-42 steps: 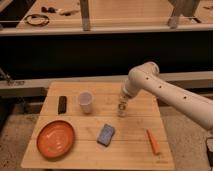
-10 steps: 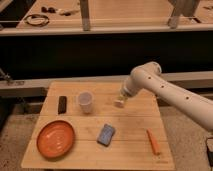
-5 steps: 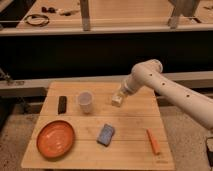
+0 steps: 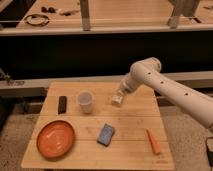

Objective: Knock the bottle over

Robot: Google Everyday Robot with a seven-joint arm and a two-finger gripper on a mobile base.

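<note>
My white arm reaches in from the right, and its gripper [image 4: 120, 94] hangs over the back middle of the wooden table [image 4: 135, 125], to the right of the white cup [image 4: 85, 101]. A small, pale whitish shape [image 4: 117, 100], which looks like the bottle, sits tilted right at the gripper's tip. I cannot tell whether it is above or on the tabletop. I cannot tell it apart from the gripper, nor whether it is held.
An orange plate [image 4: 55, 138] lies front left, a blue sponge [image 4: 106, 134] front middle, and an orange carrot-like stick [image 4: 153, 141] front right. A black block [image 4: 62, 104] lies left of the cup. A dark shelf and rail stand behind the table.
Since the earliest frame the gripper has lifted a little and shifted left and back, and the pale shape has gone with it. Over the last second it has barely moved.
</note>
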